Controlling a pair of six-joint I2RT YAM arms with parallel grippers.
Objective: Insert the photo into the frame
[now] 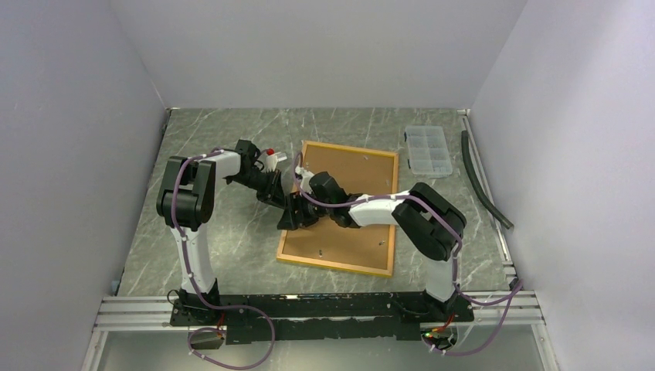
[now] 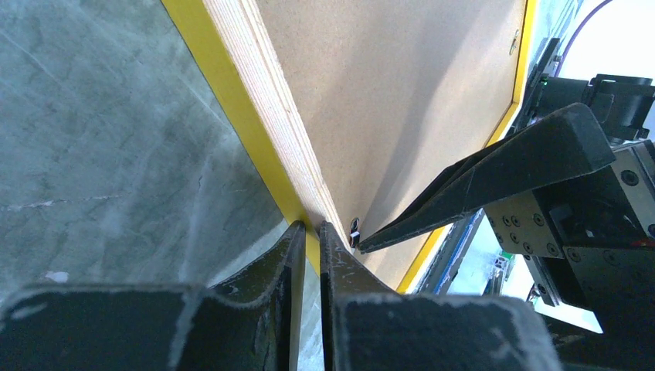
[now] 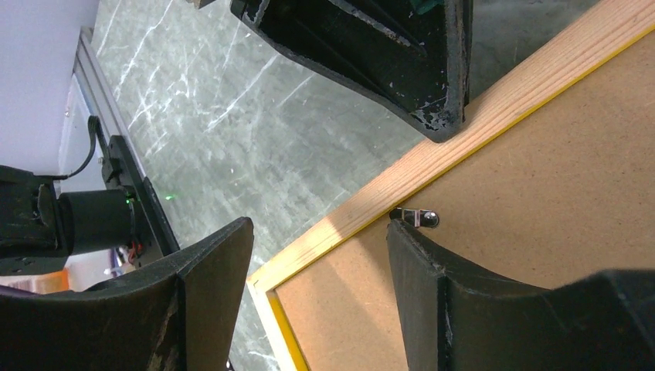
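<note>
item 1: large rectangular picture frame (image 1: 351, 166), thin bright yellow border. it lies flat on the table with its light wood-brown back upward, near the middle and slightly askew. the top view shows a plain brown board filling its opening.

item 2: my left gripper (image 2: 310, 236). the fingers are drawn almost together, leaving only a thin slit. the tips are set against the frame's left rim, where the pale wood meets the yellow side. whether they pinch anything i cannot tell.

item 3: my right gripper (image 3: 320, 255). the jaws are spread wide and straddle that same left rim. one finger is out over the table and the other is over the brown board.

item 4: small metal clip (image 3: 417, 217) on the brown board, just inside the rim. the tip of my right inner finger touches it or sits just beside it.

item 5: grey-green marbled table (image 1: 216, 247), bearing everything above.

item 6: small clear plastic compartment box (image 1: 428, 149), on the table beyond the frame's far right corner and apart from it.

item 7: dark curved tube (image 1: 483, 182), lying along the table's right edge.
</note>
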